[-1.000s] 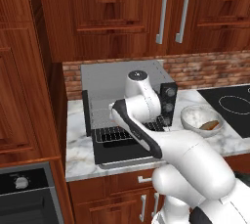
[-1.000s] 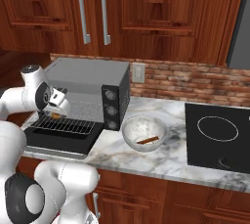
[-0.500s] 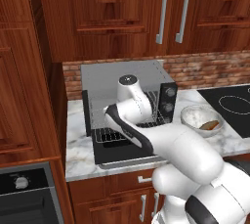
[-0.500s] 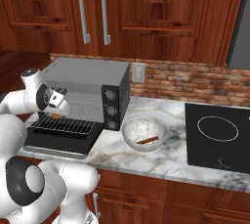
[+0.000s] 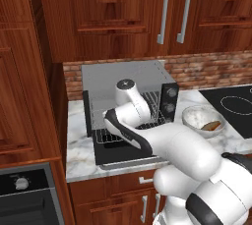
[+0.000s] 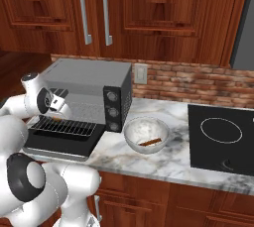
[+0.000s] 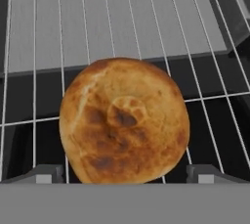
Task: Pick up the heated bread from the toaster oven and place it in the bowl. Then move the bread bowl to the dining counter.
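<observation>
Toaster oven [image 6: 87, 91] knob panel: three round black knobs, no digits or words legible around them.
Toaster oven casing: plain grey metal, no brand mark readable.
Bread [image 7: 124, 121]: browned crust only, no stamp or label.
Bowl [image 6: 146, 135]: grey marbled speckles, no print.
Cooktop [image 6: 222, 138]: a white ring outline and a small round mark near its front edge, no numerals or words.
Built-in oven [image 5: 27, 203]: one round knob, nothing written that can be made out.
Cabinet doors [image 6: 129, 10]: bare wood and metal handles, no signs.
Wall outlet [image 6: 141, 75]: blank plate.
</observation>
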Robot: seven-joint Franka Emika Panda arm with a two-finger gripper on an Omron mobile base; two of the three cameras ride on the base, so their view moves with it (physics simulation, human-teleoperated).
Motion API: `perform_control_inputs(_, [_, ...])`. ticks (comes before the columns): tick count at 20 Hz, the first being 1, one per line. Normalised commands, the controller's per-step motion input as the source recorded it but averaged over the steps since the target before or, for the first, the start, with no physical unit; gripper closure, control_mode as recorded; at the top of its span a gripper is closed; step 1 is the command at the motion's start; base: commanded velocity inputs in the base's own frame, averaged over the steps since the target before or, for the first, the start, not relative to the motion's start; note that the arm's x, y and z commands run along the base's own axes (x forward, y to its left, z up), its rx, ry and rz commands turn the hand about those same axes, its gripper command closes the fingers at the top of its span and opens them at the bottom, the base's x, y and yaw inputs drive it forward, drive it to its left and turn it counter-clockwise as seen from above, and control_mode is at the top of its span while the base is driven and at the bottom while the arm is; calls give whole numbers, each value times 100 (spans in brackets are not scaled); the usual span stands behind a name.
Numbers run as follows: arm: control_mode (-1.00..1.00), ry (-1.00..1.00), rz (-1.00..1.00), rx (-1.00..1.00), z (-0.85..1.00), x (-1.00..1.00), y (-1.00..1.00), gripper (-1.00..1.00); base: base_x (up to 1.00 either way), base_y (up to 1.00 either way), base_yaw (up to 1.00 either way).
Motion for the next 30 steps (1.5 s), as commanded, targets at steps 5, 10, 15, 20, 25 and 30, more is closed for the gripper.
perform_control_inputs(5, [-100,0,0,-1,-6,4,0,-100,0,0,0])
perform_control_inputs(10, [-100,-3,0,0,0,4,0,-100,0,0,0])
perform_control_inputs(15, [-100,-6,0,0,0,2,0,-100,0,0,0])
perform_control_inputs(20, [-100,-10,-1,0,-2,0,0,-100,0,0,0])
perform_control_inputs(25, [-100,-7,0,0,-5,3,0,-100,0,0,0])
perform_control_inputs(30, [-100,-1,0,0,-6,9,0,-100,0,0,0])
